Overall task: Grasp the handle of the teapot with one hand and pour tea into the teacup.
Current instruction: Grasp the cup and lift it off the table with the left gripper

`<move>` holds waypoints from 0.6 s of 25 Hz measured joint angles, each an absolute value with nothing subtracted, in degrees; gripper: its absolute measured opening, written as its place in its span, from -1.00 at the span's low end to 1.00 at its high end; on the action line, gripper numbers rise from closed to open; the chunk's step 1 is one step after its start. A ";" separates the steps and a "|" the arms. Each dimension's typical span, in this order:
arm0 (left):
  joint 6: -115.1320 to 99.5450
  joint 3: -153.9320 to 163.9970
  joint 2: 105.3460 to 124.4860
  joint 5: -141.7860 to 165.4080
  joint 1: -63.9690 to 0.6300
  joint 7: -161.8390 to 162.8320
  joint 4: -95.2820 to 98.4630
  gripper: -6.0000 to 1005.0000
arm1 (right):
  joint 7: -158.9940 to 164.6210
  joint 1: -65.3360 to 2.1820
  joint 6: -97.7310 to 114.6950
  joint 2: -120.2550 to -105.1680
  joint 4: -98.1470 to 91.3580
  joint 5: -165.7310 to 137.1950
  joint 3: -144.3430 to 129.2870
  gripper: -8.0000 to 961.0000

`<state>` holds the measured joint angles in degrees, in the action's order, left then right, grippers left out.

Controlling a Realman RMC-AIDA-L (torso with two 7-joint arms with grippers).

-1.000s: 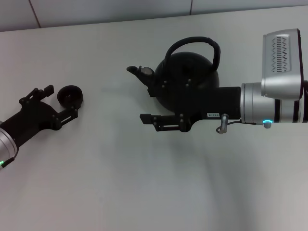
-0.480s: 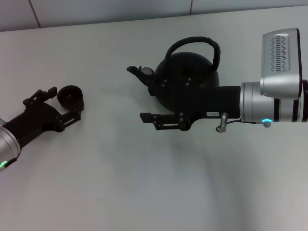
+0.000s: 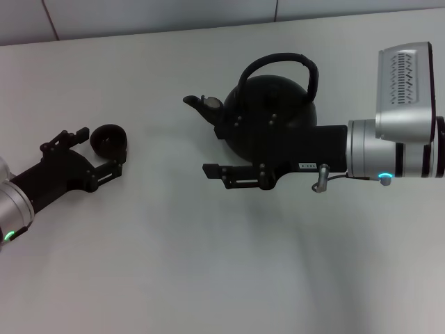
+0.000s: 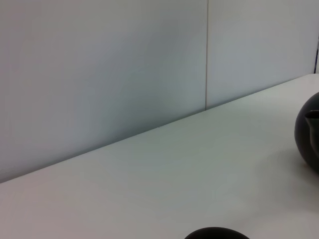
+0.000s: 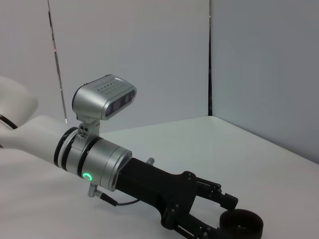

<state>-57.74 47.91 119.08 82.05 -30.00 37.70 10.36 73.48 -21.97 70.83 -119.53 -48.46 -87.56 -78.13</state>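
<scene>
Showing the head view: the teapot (image 3: pixel 270 115) sits upper centre on the white table (image 3: pixel 208 264), its spout (image 3: pixel 198 104) pointing to frame left and its handle (image 3: pixel 281 66) arching over the top. The right gripper (image 3: pixel 214 153), reaching in from the right edge, lies in front of the pot's lower body; one finger (image 3: pixel 233 174) juts left below the spout, while the other merges with the black pot, so whether it is spread or closed cannot be told. At left, the teacup (image 3: pixel 109 140) stands upright between the spread fingers of the left gripper (image 3: pixel 101 148), well apart from the pot. In the right wrist view, the left gripper (image 5: pixel 219 214) flanks the cup (image 5: pixel 241 225) at lower right, fingers parted. In the left wrist view, the cup rim (image 4: pixel 215 233) shows at the bottom edge and the pot (image 4: pixel 308 132) at the right edge.
</scene>
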 joint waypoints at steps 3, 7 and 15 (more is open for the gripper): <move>-57.74 47.90 119.09 82.03 -30.01 37.70 10.45 0.62 | 73.47 -22.03 70.77 -119.53 -48.38 -87.51 -78.13 0.36; -57.61 47.90 119.09 82.00 -30.29 37.70 10.46 0.62 | 73.48 -22.09 70.75 -119.53 -48.34 -87.48 -78.13 0.36; -57.54 48.15 119.09 82.00 -30.64 37.70 10.31 0.62 | 73.46 -22.33 70.74 -119.53 -48.32 -87.45 -77.99 0.35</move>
